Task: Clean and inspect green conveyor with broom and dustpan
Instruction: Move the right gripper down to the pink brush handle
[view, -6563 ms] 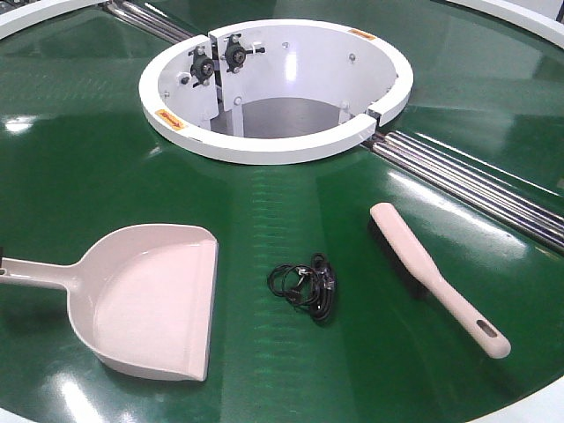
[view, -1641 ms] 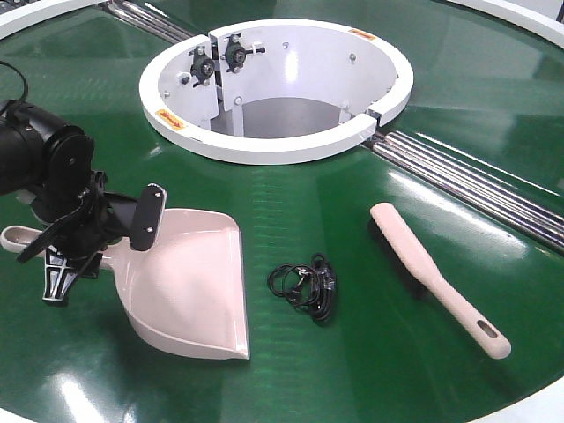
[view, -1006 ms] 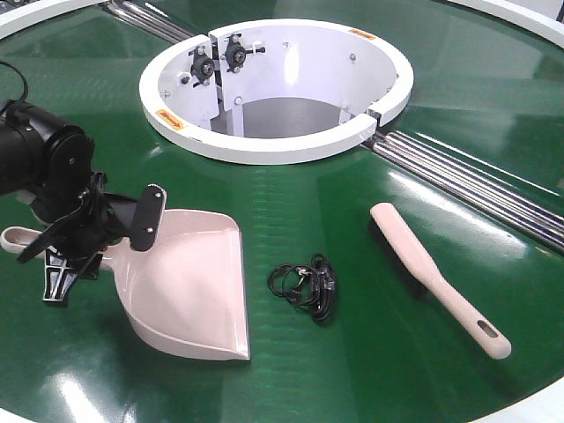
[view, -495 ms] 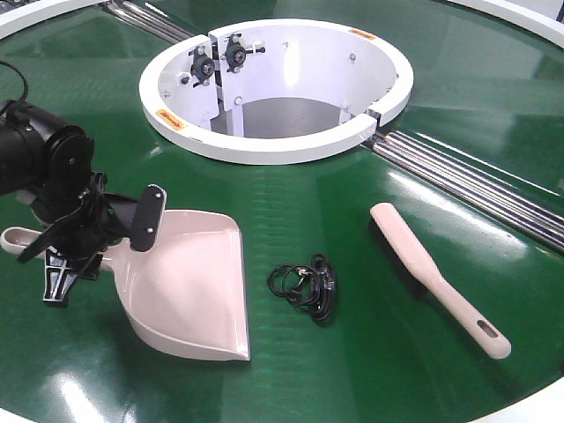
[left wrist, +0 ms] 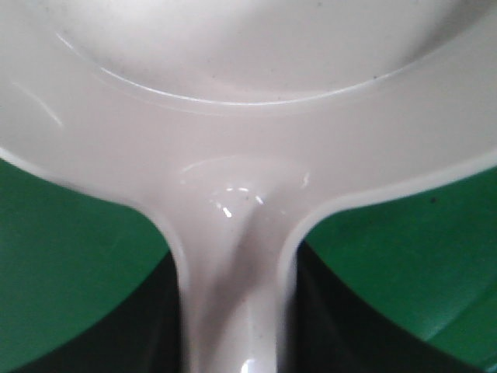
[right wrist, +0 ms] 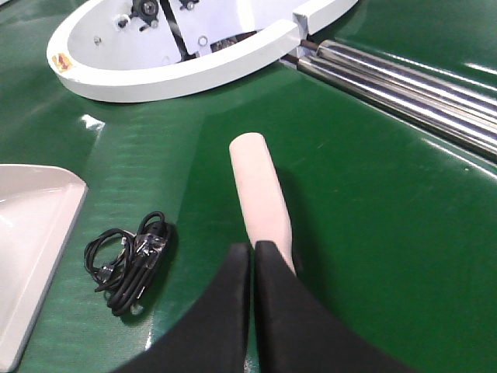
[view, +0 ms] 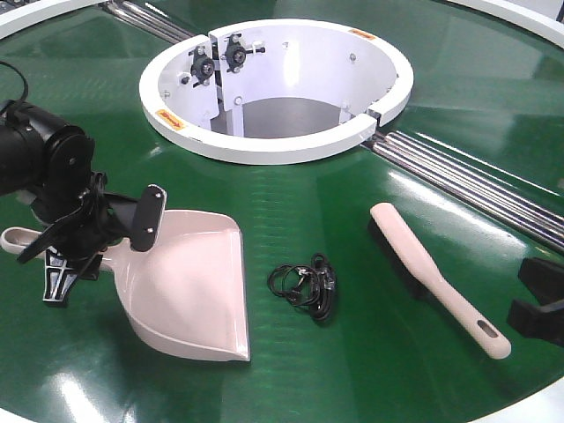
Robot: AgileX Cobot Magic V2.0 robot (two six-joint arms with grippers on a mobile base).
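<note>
The green conveyor (view: 291, 370) carries the pale dustpan (view: 189, 282) at front left and the broom (view: 432, 273) at front right. My left gripper (view: 99, 248) is shut on the dustpan where the handle meets the pan. In the left wrist view the dustpan (left wrist: 248, 93) fills the frame and its handle runs between the dark fingers (left wrist: 155, 334) of the left gripper (left wrist: 233, 326). My right gripper (view: 529, 300) shows at the right edge, beside the broom's handle end. In the right wrist view the right gripper (right wrist: 252, 249) is shut and empty just above the broom (right wrist: 260, 190).
A coiled black cable (view: 304, 286) lies between dustpan and broom; it also shows in the right wrist view (right wrist: 128, 264). The white central ring (view: 273, 145) stands at the back. Steel rollers (view: 476, 185) cross the belt at the right.
My right gripper has come into view at the right edge near the broom's handle. The left gripper and dustpan have stayed put over the last second; earlier the dustpan was turned.
</note>
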